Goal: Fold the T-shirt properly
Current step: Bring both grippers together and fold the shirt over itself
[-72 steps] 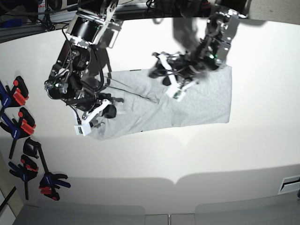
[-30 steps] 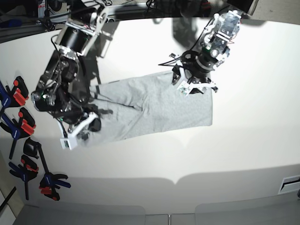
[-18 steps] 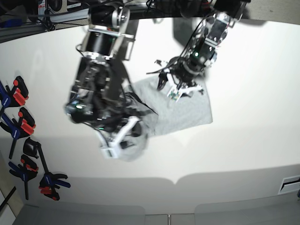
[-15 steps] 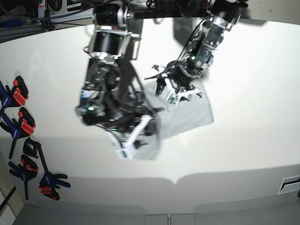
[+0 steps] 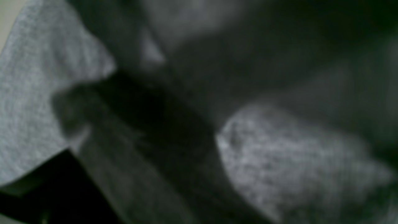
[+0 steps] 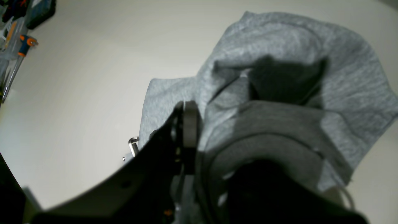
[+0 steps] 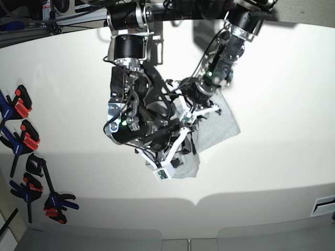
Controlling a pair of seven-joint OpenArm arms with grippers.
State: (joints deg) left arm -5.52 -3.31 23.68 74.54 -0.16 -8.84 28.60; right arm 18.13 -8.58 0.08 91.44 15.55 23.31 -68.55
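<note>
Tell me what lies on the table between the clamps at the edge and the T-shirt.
Nothing: in the base view, bare white table runs from the clamps to the T-shirt.

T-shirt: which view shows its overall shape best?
The base view: the T-shirt shows as a bunched grey patch on the table, though both arms cover its left part. The right wrist view gives a close look at crumpled folds. The left wrist view is only blurred fabric.

We see base from overhead, looking down on table; both wrist cams sit close, sharing the T-shirt.
</note>
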